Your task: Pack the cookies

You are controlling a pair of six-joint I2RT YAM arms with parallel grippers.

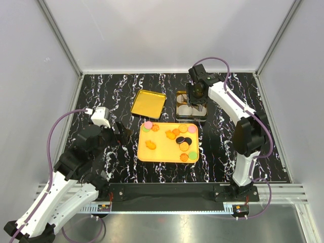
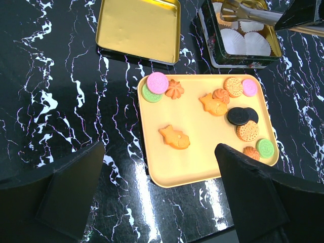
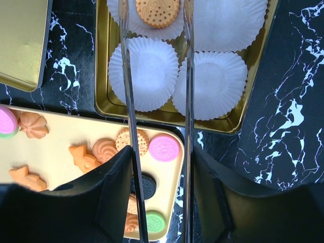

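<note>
Several cookies, among them a pink disc (image 2: 157,82) and an orange fish shape (image 2: 174,137), lie on the yellow-orange tray (image 2: 202,152), which also shows in the top view (image 1: 164,152). My right gripper (image 3: 159,172) holds metal tongs (image 3: 189,101) over the gold tin (image 3: 101,61). The tong arms stand apart on either side of a round orange cookie (image 3: 157,11) lying in a white paper cup. Three more cups (image 3: 147,73) hold nothing. My left gripper (image 2: 159,197) is open and empty, above the table at the tray's near left corner.
The tin's gold lid (image 1: 148,103) lies flat at the back, left of the tin (image 1: 191,109). Black marble table all round. White walls enclose the cell. The right arm reaches over the tin from the right.
</note>
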